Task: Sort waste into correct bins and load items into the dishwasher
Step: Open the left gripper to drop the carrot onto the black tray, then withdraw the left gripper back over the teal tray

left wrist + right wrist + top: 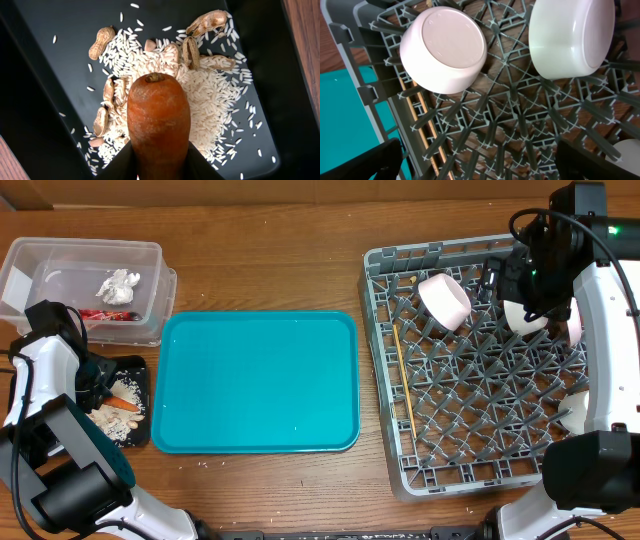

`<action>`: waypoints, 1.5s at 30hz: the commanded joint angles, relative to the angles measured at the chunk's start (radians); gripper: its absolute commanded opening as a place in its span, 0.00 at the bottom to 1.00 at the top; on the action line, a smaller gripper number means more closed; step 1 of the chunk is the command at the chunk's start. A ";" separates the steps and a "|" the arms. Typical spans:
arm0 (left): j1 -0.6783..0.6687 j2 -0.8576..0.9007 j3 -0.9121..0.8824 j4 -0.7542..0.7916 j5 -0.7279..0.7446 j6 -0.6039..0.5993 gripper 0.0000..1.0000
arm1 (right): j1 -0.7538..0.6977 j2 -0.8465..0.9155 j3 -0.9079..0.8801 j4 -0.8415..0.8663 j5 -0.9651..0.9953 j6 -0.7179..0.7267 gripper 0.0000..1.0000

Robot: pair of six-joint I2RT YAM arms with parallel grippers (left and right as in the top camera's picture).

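Clamped around its middle between the two black fingers of the left claw (pixel 159 156): a carrot (pixel 158 117), orange, long and tapering, with matte, faintly ridged skin and a brownish stem scar on its blunt tip. Long axis crosswise to the claw, scarred tip pointing out to the side. Whether hanging just above the rice or touching it cannot be told.

Directly beneath: a heap of rice (pixel 212 95), white, slim-grained, loose, scattered thin toward the edges. Mixed in, peanut shells (pixel 101 42), tan, wrinkled, some split open. All of this in a black tray (pixel 60 65), shallow, rectangular, smooth and dull.

Seen from overhead, only a small orange sliver showing past the claw, over the tray near the table's left edge. Just behind the tray, a clear tub (pixel 30 255) of see-through plastic with rounded corners, holding a white crumpled tissue wad (pixel 118 284) and a red wrapper (pixel 100 314). Beside both, a teal tray (pixel 258 380), flat, glossy, rectangular.

Well apart on the right, a grey rack (pixel 378 330), square, plastic, with a lattice floor of upright pegs. Along its left side, thin pale wooden chopsticks (pixel 403 380), lying front to back. Among the pegs, a white round bowl (pixel 445 50) tipped on its side, base up toward the camera, and a second bowl (pixel 570 37) near it, smooth and shiny.

Right claw (pixel 477 160) above the rack, fingers spread wide, gripping nothing. Wood-grain table (pixel 300 240) under everything.
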 commanded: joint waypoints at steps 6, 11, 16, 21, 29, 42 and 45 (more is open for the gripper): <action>0.003 0.014 0.007 0.000 -0.015 0.027 0.30 | -0.003 -0.013 0.016 -0.005 0.017 -0.007 1.00; 0.003 0.014 0.007 -0.007 -0.016 0.053 0.38 | -0.003 -0.013 0.016 -0.006 0.017 -0.007 1.00; 0.003 0.014 0.007 -0.015 -0.015 0.053 0.44 | -0.003 -0.013 0.016 -0.005 0.017 -0.007 1.00; 0.003 0.010 0.025 -0.060 0.019 0.072 0.64 | -0.003 -0.013 0.016 -0.006 0.017 -0.007 1.00; -0.066 -0.109 0.140 -0.128 0.204 0.176 0.72 | -0.003 -0.013 0.016 0.011 -0.016 -0.007 1.00; -0.483 -0.180 0.203 -0.327 0.355 0.583 0.96 | 0.002 -0.013 0.017 0.024 -0.216 -0.083 1.00; -0.508 -0.180 0.203 -0.480 0.354 0.569 0.93 | 0.002 -0.013 0.017 -0.071 -0.161 -0.082 1.00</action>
